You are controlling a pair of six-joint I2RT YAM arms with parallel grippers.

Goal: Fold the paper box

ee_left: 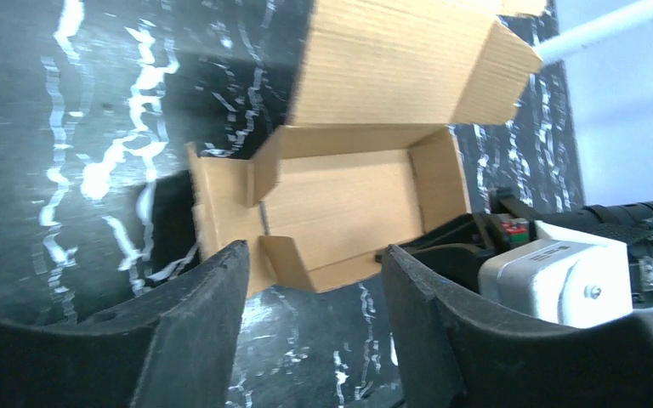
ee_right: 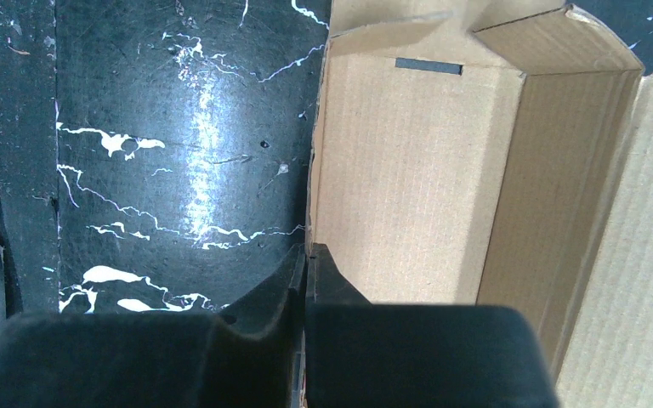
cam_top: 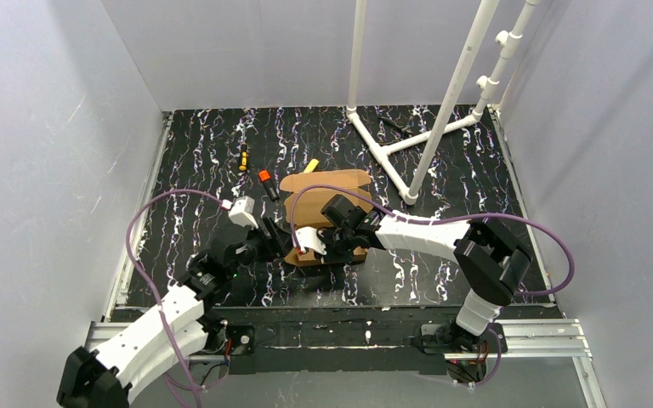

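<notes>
The paper box (cam_top: 327,189) is brown corrugated cardboard, partly folded, and lies mid-table with raised side walls and its lid flap laid back toward the far side. In the left wrist view the box (ee_left: 349,191) shows its open tray and a loose corner flap. My left gripper (ee_left: 315,255) is open above the table at the box's left corner, with the box's wall and flap in view between its fingers (ee_left: 212,297). In the top view the left gripper (cam_top: 282,242) sits at the box's left corner. My right gripper (ee_right: 308,255) is shut on the box's thin side wall (ee_right: 315,170), one finger inside and one outside. The right gripper (cam_top: 332,242) reaches in from the right.
Two orange-and-black tools (cam_top: 264,183) (cam_top: 243,157) and a yellow item (cam_top: 311,166) lie beyond the box. A white pipe frame (cam_top: 408,144) stands at the back right. Grey walls enclose the black marbled table (cam_top: 442,272).
</notes>
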